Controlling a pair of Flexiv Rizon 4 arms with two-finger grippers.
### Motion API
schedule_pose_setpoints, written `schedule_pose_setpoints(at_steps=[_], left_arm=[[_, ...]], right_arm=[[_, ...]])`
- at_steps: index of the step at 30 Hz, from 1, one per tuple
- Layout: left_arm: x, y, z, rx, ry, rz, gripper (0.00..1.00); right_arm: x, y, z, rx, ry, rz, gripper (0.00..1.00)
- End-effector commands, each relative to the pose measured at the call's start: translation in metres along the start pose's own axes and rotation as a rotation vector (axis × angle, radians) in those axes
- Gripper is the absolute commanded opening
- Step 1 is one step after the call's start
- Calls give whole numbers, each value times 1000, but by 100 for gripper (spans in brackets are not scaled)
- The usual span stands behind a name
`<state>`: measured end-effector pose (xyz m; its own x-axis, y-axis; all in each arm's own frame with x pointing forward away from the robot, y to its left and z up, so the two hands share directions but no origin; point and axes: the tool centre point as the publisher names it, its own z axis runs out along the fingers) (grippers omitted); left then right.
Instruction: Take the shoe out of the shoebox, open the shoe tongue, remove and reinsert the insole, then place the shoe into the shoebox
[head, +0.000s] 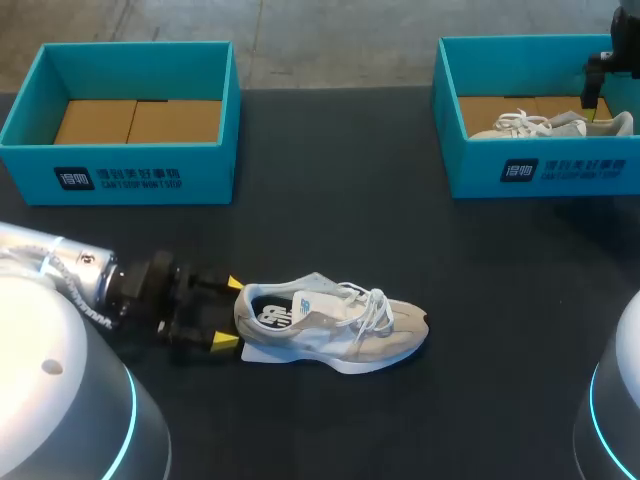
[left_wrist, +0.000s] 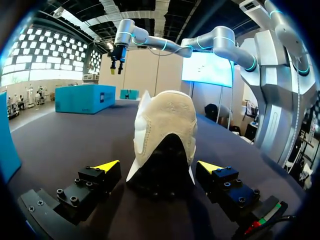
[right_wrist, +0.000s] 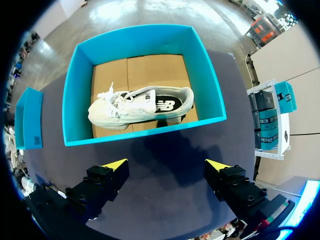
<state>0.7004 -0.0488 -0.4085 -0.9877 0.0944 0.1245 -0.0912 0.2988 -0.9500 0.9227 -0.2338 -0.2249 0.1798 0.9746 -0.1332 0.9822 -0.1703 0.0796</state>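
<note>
Shoe (head: 335, 325) is out on the surface (head: 480, 400), left claw (head: 230, 313) spread wide either side of its heel, not gripping, so I'd guess the tongue, insole and reboxing are all still to do.

Shoe (left_wrist: 165, 125) between the parted claw (left_wrist: 159, 166)

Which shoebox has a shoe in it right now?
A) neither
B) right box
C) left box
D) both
B: the right shoebox holds a white shoe standing on its sole. The left shoebox shows only its bare cardboard floor, and the other shoe sits out on the table, with its heel at the left tool.
</note>
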Motion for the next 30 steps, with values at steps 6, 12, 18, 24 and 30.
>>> schedule_pose_setpoints(at_steps=[6,12,18,24,30], left_arm=[[10,1,4,-3,-5,3,100],[11,1,6,-6,-8,4,100],[10,0,10,-3,-20,3,100],[11,0,13,-4,-20,6,100],[10,0,16,0,-28,4,100]], right_arm=[[0,-1,0,-1,0,0,100],[0,-1,0,-1,0,0,100],[0,-1,0,-1,0,0,100],[0,-1,0,-1,0,0,100],[0,-1,0,-1,0,0,100]])
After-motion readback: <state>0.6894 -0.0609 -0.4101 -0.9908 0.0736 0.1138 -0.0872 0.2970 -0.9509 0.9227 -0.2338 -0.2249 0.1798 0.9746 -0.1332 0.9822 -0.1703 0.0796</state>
